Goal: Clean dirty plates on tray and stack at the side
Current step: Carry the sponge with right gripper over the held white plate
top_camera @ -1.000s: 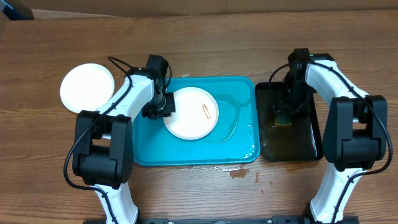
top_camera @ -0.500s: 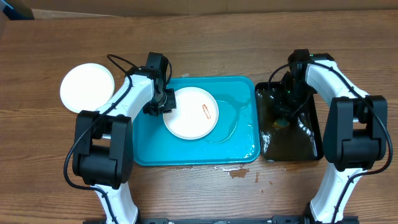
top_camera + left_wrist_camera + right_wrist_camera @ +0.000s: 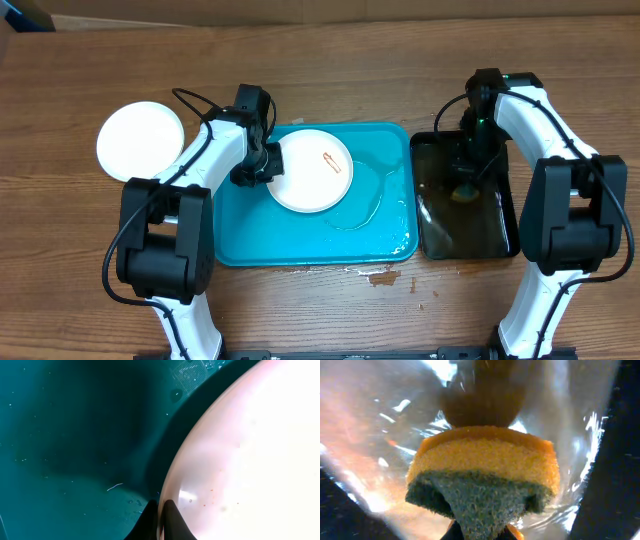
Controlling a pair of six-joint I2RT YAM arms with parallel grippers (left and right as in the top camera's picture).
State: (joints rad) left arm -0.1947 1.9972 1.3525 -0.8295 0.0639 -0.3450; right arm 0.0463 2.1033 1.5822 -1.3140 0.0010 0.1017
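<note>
A white dirty plate (image 3: pixel 312 172) with a small orange smear lies in the turquoise tray (image 3: pixel 250 240). My left gripper (image 3: pixel 267 166) is shut on its left rim. In the left wrist view the black fingertips (image 3: pixel 172 520) pinch the plate's edge (image 3: pixel 240 460) above the tray floor (image 3: pixel 75 435). A second white plate (image 3: pixel 140 140) rests on the table to the left of the tray. My right gripper (image 3: pixel 467 186) hangs over the black tray (image 3: pixel 495 235), shut on a yellow sponge (image 3: pixel 482 467) with a green scouring side, gripper (image 3: pixel 480 532).
Water pools in the turquoise tray's right half (image 3: pixel 378 200), and rippling water fills the black tray (image 3: pixel 365 460). A small brown spill (image 3: pixel 385 278) marks the table in front of the turquoise tray. Both arm bases stand at the near edge.
My left gripper has shut on the plate's rim and the plate has shifted toward the far side of the tray. My right gripper has shut on the sponge in the black tray.
</note>
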